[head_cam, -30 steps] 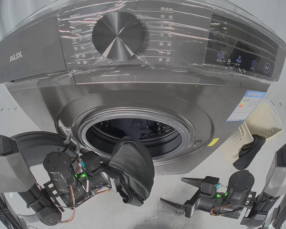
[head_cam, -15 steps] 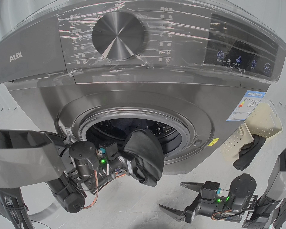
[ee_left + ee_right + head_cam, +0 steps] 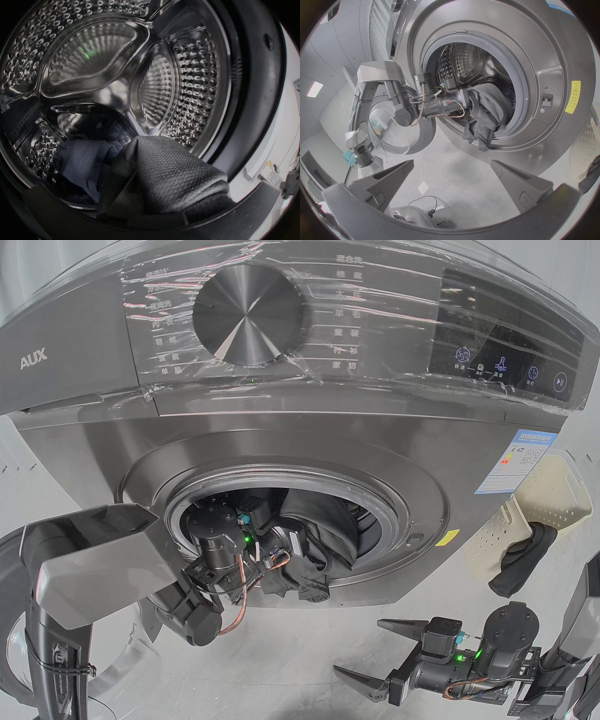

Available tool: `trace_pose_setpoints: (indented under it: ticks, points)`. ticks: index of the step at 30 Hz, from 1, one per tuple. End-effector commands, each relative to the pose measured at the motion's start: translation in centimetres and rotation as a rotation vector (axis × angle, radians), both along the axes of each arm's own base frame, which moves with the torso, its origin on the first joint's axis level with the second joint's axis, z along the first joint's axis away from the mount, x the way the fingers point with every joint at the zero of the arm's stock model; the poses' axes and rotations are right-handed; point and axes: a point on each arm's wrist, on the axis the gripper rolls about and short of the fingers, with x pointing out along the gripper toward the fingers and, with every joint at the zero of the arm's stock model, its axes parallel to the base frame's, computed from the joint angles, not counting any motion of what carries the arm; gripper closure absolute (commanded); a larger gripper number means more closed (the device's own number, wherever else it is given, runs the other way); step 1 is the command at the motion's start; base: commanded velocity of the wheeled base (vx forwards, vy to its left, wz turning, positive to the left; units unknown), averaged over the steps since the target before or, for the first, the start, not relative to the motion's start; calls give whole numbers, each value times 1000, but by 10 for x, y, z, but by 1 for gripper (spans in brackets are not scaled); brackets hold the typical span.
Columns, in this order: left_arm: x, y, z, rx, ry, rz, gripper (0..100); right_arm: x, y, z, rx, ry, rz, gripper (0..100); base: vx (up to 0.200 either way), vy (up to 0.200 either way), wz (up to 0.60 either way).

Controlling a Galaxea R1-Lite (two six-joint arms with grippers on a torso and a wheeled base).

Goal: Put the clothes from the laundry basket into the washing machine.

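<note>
The washing machine point(image 3: 437, 459) stands with its round opening point(image 3: 387, 515) uncovered. My left gripper point(image 3: 292, 544) sits in that opening, shut on a dark grey garment point(image 3: 322, 521) that drapes over its fingers; one end hangs over the lower rim. In the left wrist view this garment point(image 3: 168, 175) lies at the drum's mouth, with a dark blue garment point(image 3: 84, 159) deeper inside the drum point(image 3: 150, 78). My right gripper point(image 3: 375, 652) hangs open and empty, low in front of the machine. A cream laundry basket point(image 3: 556, 490) stands at the right with a black garment point(image 3: 522, 559) hanging over its rim.
The machine's glass door point(image 3: 393, 131) is swung open on the left, behind my left arm. Bare grey floor point(image 3: 300, 652) lies below the opening, between the two arms. A cable and loose items point(image 3: 425, 203) lie on the floor near the right gripper.
My left gripper has come down and pushed forward, carrying the dark grey garment from in front of the door rim into the opening. The right gripper has barely moved.
</note>
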Motion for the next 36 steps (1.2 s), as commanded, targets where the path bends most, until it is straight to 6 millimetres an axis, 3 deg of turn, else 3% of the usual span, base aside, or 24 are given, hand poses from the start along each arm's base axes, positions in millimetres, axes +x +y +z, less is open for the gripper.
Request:
trace_pose_setpoints:
  ticks: [1,2,8,18,19,22,28,36]
  points:
    - [31,2,-15,4,11,45,100,0,0,1,5,-4,1,0,0,0,0]
    - [44,6,-8,-4,2,82,100,1,1,1,4,-5,0,0,0,0,0]
    - [73,7,21,-49,-54,178,100,1,1,0,3,-3,-1,0,0,0,0]
    - [83,2,31,-85,-100,206,100,3,0,0,2,-2,-9,0,0,0,0]
    - [82,3,31,-89,-98,205,0,3,0,0,1,-1,-9,0,0,0,0]
    - [78,-1,30,-101,-85,191,0,3,0,0,2,-3,-7,0,0,0,0]
    - [43,-11,6,-11,79,120,0,3,0,0,4,-3,-9,0,0,0,0]
    - [50,-14,-11,40,148,78,0,3,1,0,2,-2,-7,0,0,0,0]
